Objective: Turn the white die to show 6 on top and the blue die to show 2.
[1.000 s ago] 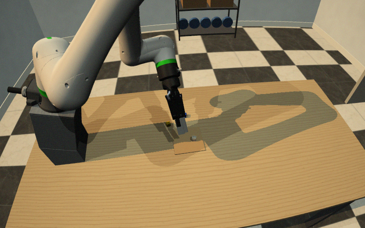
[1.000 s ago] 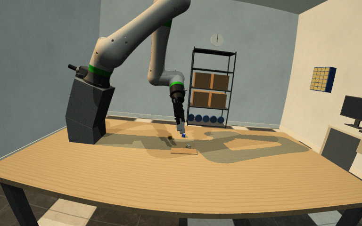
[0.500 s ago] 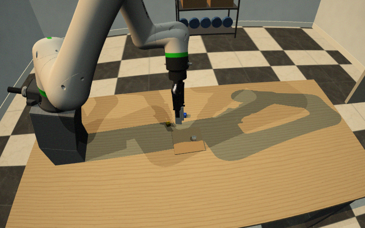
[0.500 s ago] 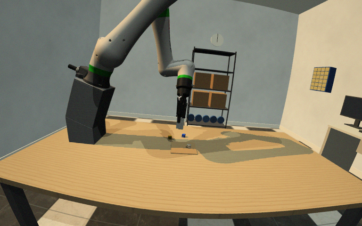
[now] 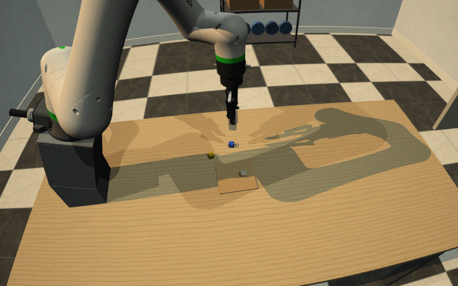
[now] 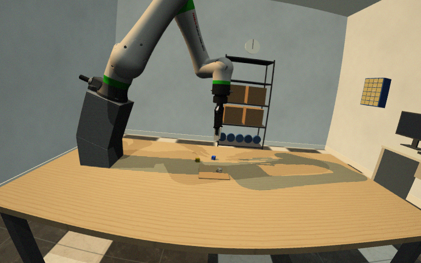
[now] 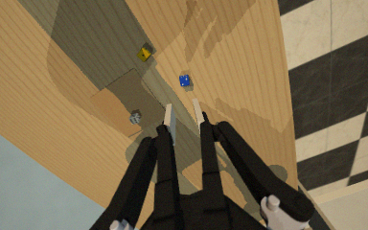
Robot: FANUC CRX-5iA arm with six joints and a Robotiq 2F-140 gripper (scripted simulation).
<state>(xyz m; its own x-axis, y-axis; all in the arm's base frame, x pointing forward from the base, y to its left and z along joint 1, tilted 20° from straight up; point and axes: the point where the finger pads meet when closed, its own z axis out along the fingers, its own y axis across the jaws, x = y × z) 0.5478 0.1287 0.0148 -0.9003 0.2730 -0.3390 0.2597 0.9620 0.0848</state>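
The blue die [image 5: 231, 144] lies on the bare table just beyond the far edge of the brown mat [image 5: 236, 177]. The white die [image 5: 243, 173] sits on the mat, near its right side. The yellow die [image 5: 210, 155] lies on the table off the mat's far left corner. My gripper [image 5: 232, 127] hangs pointing down, a little above the blue die and apart from it. Its fingers stand a narrow gap apart with nothing between them. In the wrist view the gripper [image 7: 182, 112] is below the blue die [image 7: 184, 80], with the white die [image 7: 135, 117] to the left and the yellow die [image 7: 144, 53] further up.
The robot's dark base block [image 5: 72, 165] stands at the table's left rear. A black shelf [image 6: 245, 102] with boxes stands on the floor behind the table. The table's far edge runs well behind the blue die.
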